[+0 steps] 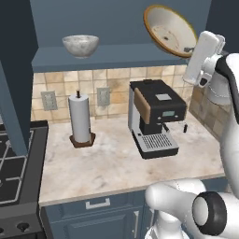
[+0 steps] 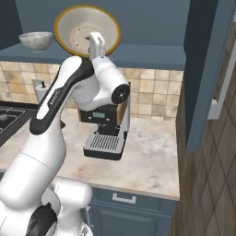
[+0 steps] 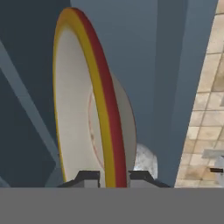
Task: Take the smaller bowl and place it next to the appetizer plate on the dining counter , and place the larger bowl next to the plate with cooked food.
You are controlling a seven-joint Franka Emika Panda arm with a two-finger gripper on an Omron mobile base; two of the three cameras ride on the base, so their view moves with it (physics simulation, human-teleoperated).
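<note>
Hand view: the larger bowl (image 3: 87, 109) is pinched by its rim between the clenched gripper (image 3: 113, 177), so it hangs tilted on edge above the tabletop (image 1: 116, 163). The smaller bowl (image 1: 80, 45) is left on the shelf (image 1: 112, 55).

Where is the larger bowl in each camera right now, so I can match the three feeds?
Left base view: larger bowl top right, tilted, lifted off the shelf, gripper at its lower rim.
Right base view: top centre-left, face-on, just above the arm's hand.
Hand view: edge-on across the centre, rim clamped between the fingertips.
Shared landmark: the smaller bowl on the shelf, top left in the right base view.
</note>
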